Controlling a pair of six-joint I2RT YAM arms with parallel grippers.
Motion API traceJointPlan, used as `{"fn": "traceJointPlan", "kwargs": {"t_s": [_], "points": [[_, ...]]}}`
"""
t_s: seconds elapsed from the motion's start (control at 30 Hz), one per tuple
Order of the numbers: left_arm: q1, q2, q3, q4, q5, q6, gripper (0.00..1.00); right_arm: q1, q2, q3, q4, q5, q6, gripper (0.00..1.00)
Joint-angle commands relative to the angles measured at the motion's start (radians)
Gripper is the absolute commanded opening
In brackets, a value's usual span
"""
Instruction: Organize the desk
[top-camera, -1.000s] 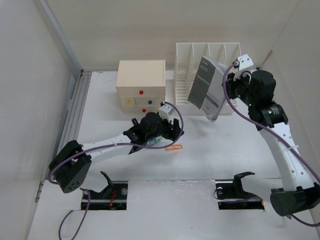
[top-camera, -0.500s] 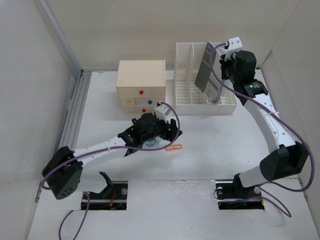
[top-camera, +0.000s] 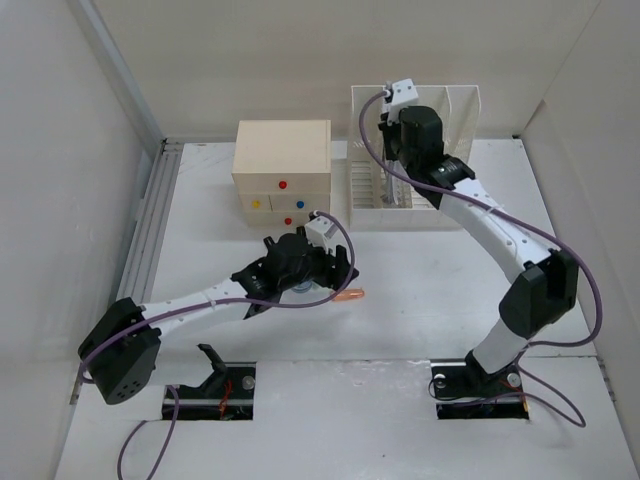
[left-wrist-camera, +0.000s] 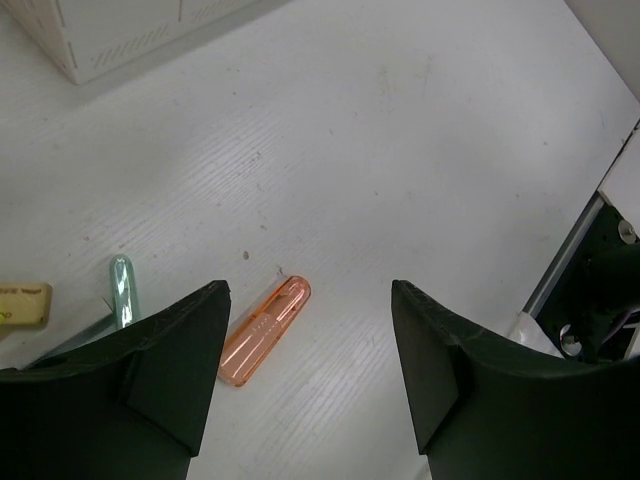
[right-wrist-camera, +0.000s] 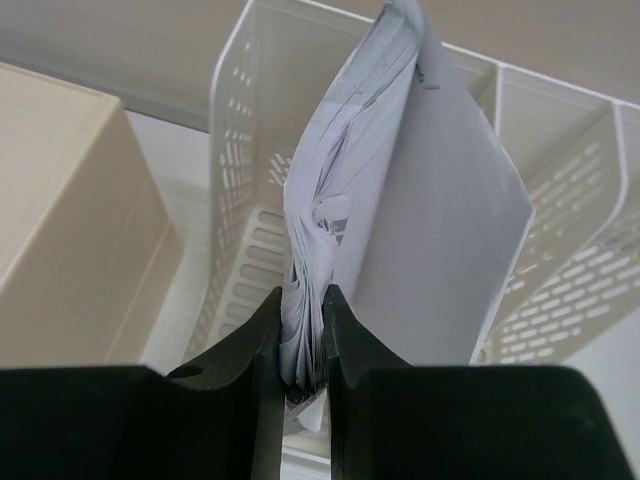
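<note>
The desk (top-camera: 450, 280) is a wide white tabletop. My right gripper (top-camera: 392, 165) reaches into the left part of the white slotted file rack (top-camera: 462, 105). In the right wrist view it (right-wrist-camera: 302, 300) is shut on the near edge of a grey-and-white paper booklet (right-wrist-camera: 400, 200), which stands upright between the rack's dividers (right-wrist-camera: 240, 150). My left gripper (top-camera: 333, 273) hovers low over the desk's middle (left-wrist-camera: 400, 150), open (left-wrist-camera: 306, 290), nothing between its fingers. An orange translucent pen cap (left-wrist-camera: 265, 330) lies just inside the left finger, also seen from above (top-camera: 349, 295).
A cream drawer box (top-camera: 282, 165) with coloured knobs stands left of the rack. A clear greenish pen (left-wrist-camera: 122, 290) and a small yellow piece (left-wrist-camera: 20, 303) lie left of the left gripper. Walls close in at left and right.
The right arm swung left along the rack with the booklet, from its right end to its left slots, turning it upright. The left arm barely shifted, jaws unchanged.
</note>
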Motion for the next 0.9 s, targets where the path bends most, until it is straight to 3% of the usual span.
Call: {"fn": "traceJointPlan", "kwargs": {"t_s": [0.0,0.33,0.57,0.6,0.63,0.67,0.7,0.73,0.77,0.87], "points": [[0.002,-0.046,-0.008,0.032,-0.001,-0.008,0.63,0.015,-0.005,0.064,0.194,-0.024,0.079,0.00],[0.002,-0.074,-0.026,0.052,-0.011,-0.008,0.63,-0.118,-0.005,-0.094,0.317,-0.305,0.259,0.00],[0.002,-0.103,-0.026,0.052,-0.030,-0.028,0.63,-0.121,-0.005,-0.145,0.317,-0.291,0.259,0.00],[0.002,-0.125,-0.026,0.052,-0.044,-0.028,0.63,-0.121,-0.005,-0.145,0.317,-0.291,0.248,0.09],[0.002,-0.134,-0.035,0.052,-0.055,-0.028,0.63,-0.112,-0.005,-0.166,0.317,-0.291,0.215,0.26],[0.002,-0.146,-0.035,0.052,-0.095,-0.041,0.67,-0.112,-0.028,-0.176,0.317,-0.300,0.195,0.47],[0.002,-0.175,-0.035,0.052,-0.121,-0.051,0.70,-0.100,-0.045,-0.185,0.317,-0.300,0.172,0.81],[0.002,-0.191,-0.035,0.052,-0.151,-0.051,0.73,-0.091,-0.063,-0.194,0.317,-0.291,0.137,0.93],[0.002,-0.206,-0.035,0.052,-0.190,-0.065,0.74,-0.080,-0.086,-0.208,0.317,-0.276,0.064,1.00],[0.012,-0.263,0.003,0.043,-0.394,-0.105,0.83,-0.049,-0.207,-0.242,0.308,-0.242,-0.037,1.00]]}}
